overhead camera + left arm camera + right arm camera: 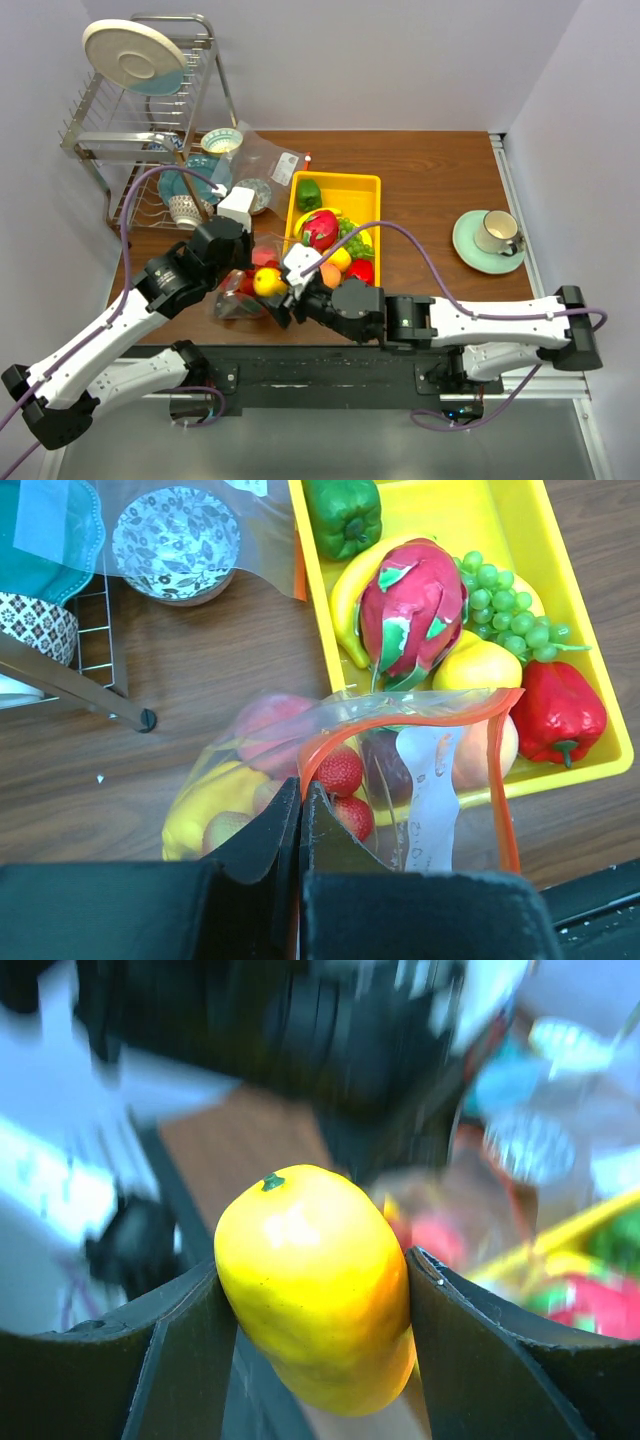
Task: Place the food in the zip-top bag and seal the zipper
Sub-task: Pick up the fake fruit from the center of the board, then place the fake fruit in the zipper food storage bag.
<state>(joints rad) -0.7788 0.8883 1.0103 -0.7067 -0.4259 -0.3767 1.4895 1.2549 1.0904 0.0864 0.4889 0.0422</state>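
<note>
Wood-grain tabletop point(430, 170) carries the whole work area. The mango point(312, 1280) is clamped across its middle between the right fingers point(480, 1350), clear of the surface. The bag point(420, 780) sits just beside the tray point(350, 195), on its left, and already holds strawberries point(340, 770) and several other pieces. The left fingers point(255, 855) are closed tight on the bag partway along one lip of the zipper point(400, 712), lifting the mouth so that it gapes.

Recommended procedure:
1. Bring the mango above the gap framed by the zipper.
2. Lower it past the orange strip.
3. Release only once it is inside.

The left fingers should hold their pinch so the mouth does not collapse. A push against the strip could fold it shut or drag the bag, so the approach should come from the open side.

View coverage:
- **Right wrist view:** it shows both fingers in contact with the mango. Its background is blurred, and the mouth cannot be read there.
- **Left wrist view:** it shows the mouth, the contents, and the dragon fruit point(410, 610) and grapes point(505, 605) in the tray. It does not show the mango.
- **Top view:** it alone places the mango at the bag's tray-side edge, between the two arms. It also shows the dish rack point(130, 120) and the cup point(495, 232) well apart.
</note>
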